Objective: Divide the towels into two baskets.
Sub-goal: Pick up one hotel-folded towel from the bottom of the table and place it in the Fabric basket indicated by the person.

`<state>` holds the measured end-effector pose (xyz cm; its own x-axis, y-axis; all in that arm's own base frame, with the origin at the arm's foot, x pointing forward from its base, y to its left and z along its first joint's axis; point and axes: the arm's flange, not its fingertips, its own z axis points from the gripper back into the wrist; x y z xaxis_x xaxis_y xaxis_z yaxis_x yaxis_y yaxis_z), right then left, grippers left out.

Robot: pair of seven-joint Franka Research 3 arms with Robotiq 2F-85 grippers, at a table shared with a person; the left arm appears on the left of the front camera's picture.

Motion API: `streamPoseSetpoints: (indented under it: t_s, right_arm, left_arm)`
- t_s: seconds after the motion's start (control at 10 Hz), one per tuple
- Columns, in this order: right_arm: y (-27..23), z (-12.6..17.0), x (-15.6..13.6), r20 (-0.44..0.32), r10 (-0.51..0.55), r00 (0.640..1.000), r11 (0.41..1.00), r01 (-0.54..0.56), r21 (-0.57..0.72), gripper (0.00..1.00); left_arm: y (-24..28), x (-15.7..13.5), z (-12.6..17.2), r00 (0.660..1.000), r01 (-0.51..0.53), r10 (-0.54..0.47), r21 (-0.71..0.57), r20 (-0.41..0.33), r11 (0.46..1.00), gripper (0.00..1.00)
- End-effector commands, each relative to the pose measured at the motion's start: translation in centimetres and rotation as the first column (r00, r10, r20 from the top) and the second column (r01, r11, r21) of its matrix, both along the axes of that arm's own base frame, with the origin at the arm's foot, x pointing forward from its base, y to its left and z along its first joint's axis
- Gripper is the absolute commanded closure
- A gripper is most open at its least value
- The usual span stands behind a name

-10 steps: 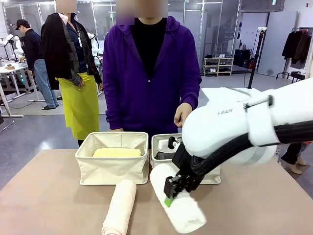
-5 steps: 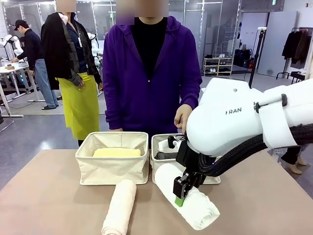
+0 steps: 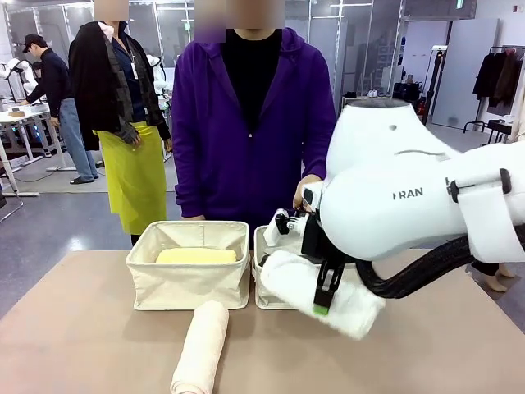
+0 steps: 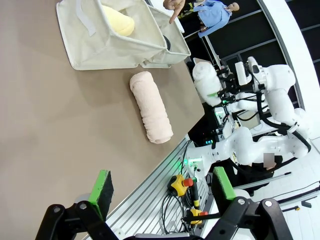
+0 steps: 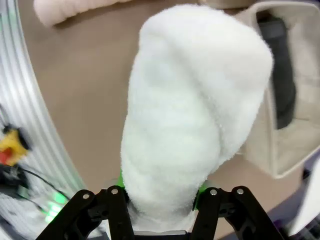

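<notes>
My right gripper (image 3: 324, 297) is shut on the white towel (image 3: 316, 291), holding it tilted in the air just in front of the right basket (image 3: 271, 287). In the right wrist view the white towel (image 5: 190, 115) stands between the jaws, with the dark grey towel (image 5: 277, 75) lying in the right basket (image 5: 295, 145) beyond. The pale yellow towel (image 3: 197, 255) lies in the left basket (image 3: 189, 283). On the table in front of that basket lies the cream towel (image 3: 201, 349). My left gripper (image 4: 162, 192) hangs open over bare table, far from the cream towel (image 4: 151, 106).
A person in a purple hoodie (image 3: 250, 123) stands right behind the baskets, one hand (image 3: 305, 193) near the right basket's far rim. The table edge with rail and cables (image 4: 175, 185) lies under my left gripper.
My right gripper has lifted the white towel off the table and carried it up and back toward the right basket. The cream towel and baskets have not moved.
</notes>
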<state>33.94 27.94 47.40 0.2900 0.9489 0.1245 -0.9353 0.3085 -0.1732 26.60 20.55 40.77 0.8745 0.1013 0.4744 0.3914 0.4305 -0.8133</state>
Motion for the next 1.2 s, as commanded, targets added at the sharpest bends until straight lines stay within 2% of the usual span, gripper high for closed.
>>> streamPoseSetpoints:
  t_s: [0.0, 0.2, 0.4, 0.7, 1.1]
  right_arm:
    - [-0.1, 1.5, 3.7, 0.172, 0.242, 0.955, 0.97, -0.236, -0.055, 0.54]
    - [0.3, 2.4, 8.3, 0.259, 0.349, 0.9, 0.935, -0.317, -0.158, 0.54]
    - [0.9, 1.5, 12.4, 0.31, 0.344, 0.886, 0.934, -0.289, -0.211, 0.54]
    - [0.6, -1.3, 17.3, 0.234, 0.323, 0.917, 0.93, -0.262, -0.257, 0.54]
    - [0.3, -5.2, 19.7, 0.148, 0.332, 0.932, 0.923, -0.288, -0.255, 0.54]
  left_arm:
    - [-0.1, -0.3, 0.2, 1.0, 0.004, -0.004, -0.001, 0.005, 1.0, 0.0]
    - [-0.1, -0.3, 0.2, 1.0, 0.004, -0.004, -0.001, 0.005, 1.0, 0.0]
    - [-0.1, -0.3, 0.2, 1.0, 0.004, -0.004, -0.001, 0.005, 1.0, 0.0]
    - [-0.1, -0.3, 0.2, 1.0, 0.004, -0.004, -0.001, 0.005, 1.0, 0.0]
    - [-0.1, -0.3, 0.2, 1.0, 0.004, -0.004, -0.001, 0.005, 1.0, 0.0]
